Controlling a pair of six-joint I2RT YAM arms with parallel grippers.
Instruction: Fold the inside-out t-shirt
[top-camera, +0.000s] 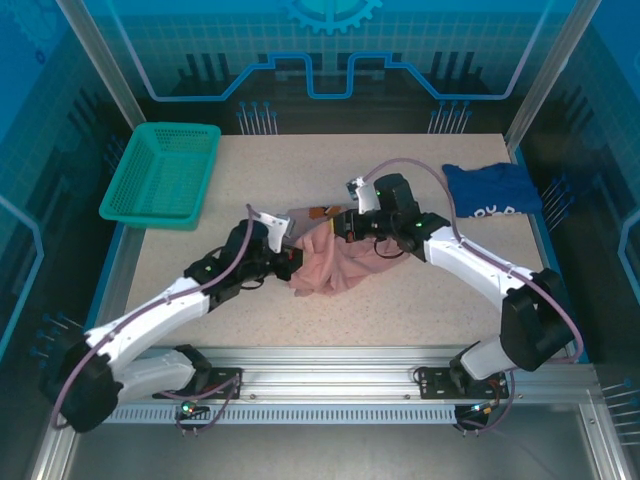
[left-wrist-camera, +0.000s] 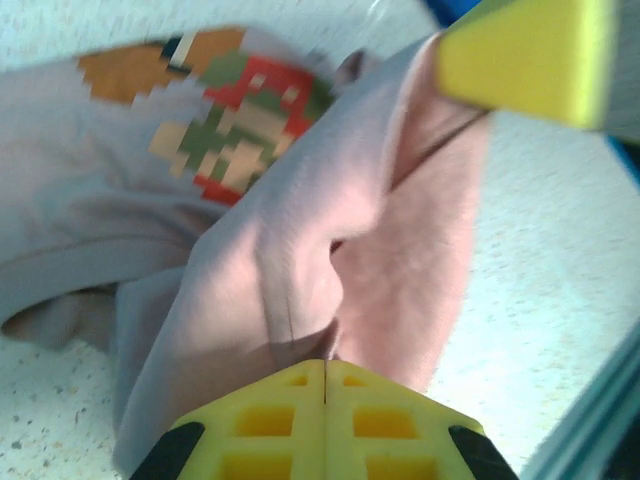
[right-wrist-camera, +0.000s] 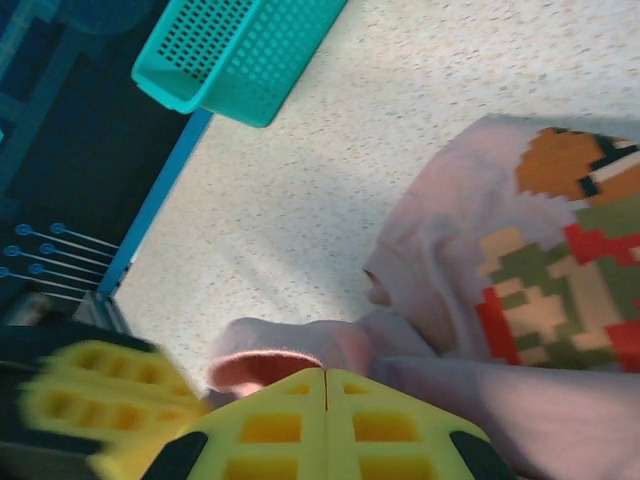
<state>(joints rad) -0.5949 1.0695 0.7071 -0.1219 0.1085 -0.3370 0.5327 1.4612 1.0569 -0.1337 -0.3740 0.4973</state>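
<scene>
Speckled beige tabletop (top-camera: 420, 300) inside a blue-walled cell is carrying everything. Closest to the near edge, the left gripper (top-camera: 293, 260) is clenching its jaws on a fold at the left side of the inside-out t-shirt (top-camera: 335, 262), which is lying bunched in the middle of the tabletop. Just beyond, the right gripper (top-camera: 340, 226) is also pinching the pink cloth with its jaws pressed together, beside the pixel print patch (left-wrist-camera: 240, 120). I am judging the shirt as light, soft and limp: it is sagging and wrinkling wherever nothing is supporting it, and a thin fold could be slipping out of the pads. Hem and shoulder edges, taken well apart, seem the better places to hold. Farther away, a teal basket (top-camera: 160, 175) is sitting at the far left corner, and a dark blue shirt (top-camera: 490, 190) is lying near the far right corner.
</scene>
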